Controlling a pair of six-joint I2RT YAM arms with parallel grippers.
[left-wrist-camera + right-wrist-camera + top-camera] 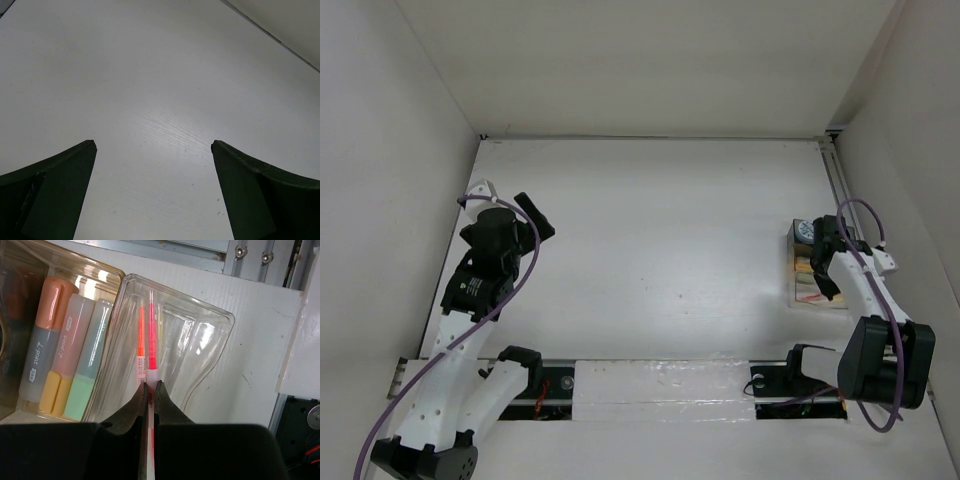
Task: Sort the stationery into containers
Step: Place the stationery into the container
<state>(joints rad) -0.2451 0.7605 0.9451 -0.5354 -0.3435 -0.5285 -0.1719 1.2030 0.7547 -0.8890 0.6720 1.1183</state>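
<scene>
The clear compartment tray (796,292) sits at the right edge of the table; its wall shows in the right wrist view (210,345). My right gripper (152,385) is shut on a thin red-pink pen (152,352) and holds it over the tray's near compartment, beside a second thin pen (141,335) lying there. Three short markers, orange (42,335), pink (64,345) and green (87,355), lie in the middle compartment. A blue-and-white roll (805,231) sits at the tray's far end. My left gripper (152,150) is open and empty over bare table at the left (525,215).
White walls close in the table on the left, back and right. A metal rail (250,252) runs along the right wall just past the tray. A metal strip (660,385) lies along the near edge between the arm bases.
</scene>
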